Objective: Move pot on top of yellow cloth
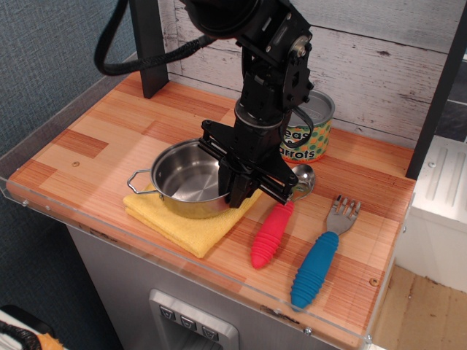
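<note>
Pot (pixel 188 179) sits over the yellow cloth (pixel 182 227), claw (pixel 235 195) clamped on its right rim. Contact underneath cannot be confirmed. Advise lowering level until the base rests, releasing, then lifting straight up, clear of the spoon (pixel 278 219) beside the cloth.

Partial "eas" and "arrots" on the tin can (pixel 315 138)

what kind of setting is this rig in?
Probably a toy kitchen mock-up: wood-pattern counter with a clear edge guard, a "Peas & Carrots" can, chunky-handled spoon and fork, plank-look back wall.
</note>
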Tool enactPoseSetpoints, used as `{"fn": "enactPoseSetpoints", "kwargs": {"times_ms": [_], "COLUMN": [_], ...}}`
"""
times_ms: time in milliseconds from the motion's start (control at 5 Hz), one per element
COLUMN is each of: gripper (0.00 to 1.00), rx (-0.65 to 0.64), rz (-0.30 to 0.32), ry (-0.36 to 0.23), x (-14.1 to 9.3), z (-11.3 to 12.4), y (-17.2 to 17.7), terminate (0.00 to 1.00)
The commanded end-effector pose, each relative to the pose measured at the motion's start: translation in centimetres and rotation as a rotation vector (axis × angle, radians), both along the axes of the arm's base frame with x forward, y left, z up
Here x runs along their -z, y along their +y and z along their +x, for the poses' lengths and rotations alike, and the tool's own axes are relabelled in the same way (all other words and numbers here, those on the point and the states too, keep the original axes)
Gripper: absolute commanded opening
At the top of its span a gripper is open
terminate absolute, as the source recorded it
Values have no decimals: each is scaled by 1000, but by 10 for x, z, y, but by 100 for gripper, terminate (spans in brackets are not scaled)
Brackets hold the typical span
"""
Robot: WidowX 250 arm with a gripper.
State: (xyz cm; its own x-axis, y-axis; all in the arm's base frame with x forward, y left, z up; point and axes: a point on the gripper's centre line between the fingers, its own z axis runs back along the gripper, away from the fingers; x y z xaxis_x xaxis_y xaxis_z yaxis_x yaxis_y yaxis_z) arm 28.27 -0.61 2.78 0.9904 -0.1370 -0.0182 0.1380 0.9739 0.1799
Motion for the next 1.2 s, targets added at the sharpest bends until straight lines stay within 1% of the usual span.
{"fn": "enactPoseSetpoints", "kwargs": {"times_ms": [0, 200, 400, 600, 1000], "gripper": [0, 0, 0, 100, 100], "rx": [-25, -81, -99, -144, -154], "rz": [-13, -22, -15, -60, -94], "ry": [-16, -4, 4, -20, -70], "x": [-3, 2, 7, 4, -16], "z": [3, 10, 13, 11, 3], "y": [-4, -5, -8, -5, 3], "terminate": [0, 0, 0, 0, 0]}}
